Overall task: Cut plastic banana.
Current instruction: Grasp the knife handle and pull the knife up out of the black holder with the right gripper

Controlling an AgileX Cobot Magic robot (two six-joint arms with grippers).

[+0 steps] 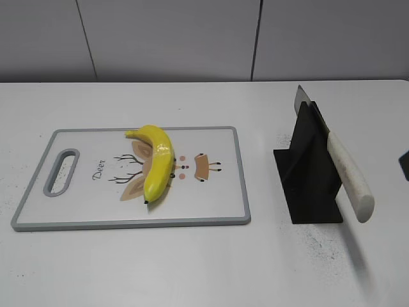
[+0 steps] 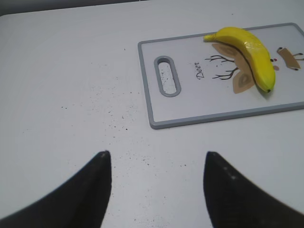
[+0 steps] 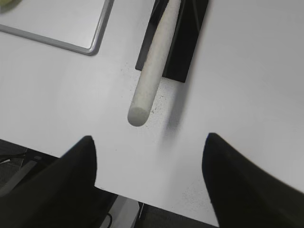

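Note:
The plastic banana (image 1: pixel 157 161) lies whole on the cutting board (image 1: pixel 77 217), over the deer print; it also shows in the left wrist view (image 2: pixel 249 52). A knife with a white handle (image 1: pixel 350 174) rests tilted in a black stand (image 1: pixel 309 173); its handle (image 3: pixel 153 66) points toward my right gripper. My left gripper (image 2: pixel 156 159) is open and empty over bare table, left of and before the board (image 2: pixel 190 121). My right gripper (image 3: pixel 148 142) is open and empty above the table's front edge, short of the handle's end. Only the tip of my right gripper's jaws shows in the exterior view.
The white table carries fine dark specks round the stand and left of the board. The table's front edge and dark floor show at the bottom of the right wrist view (image 3: pixel 142 213). The dark tip of my right gripper's jaws sits at the exterior view's right edge.

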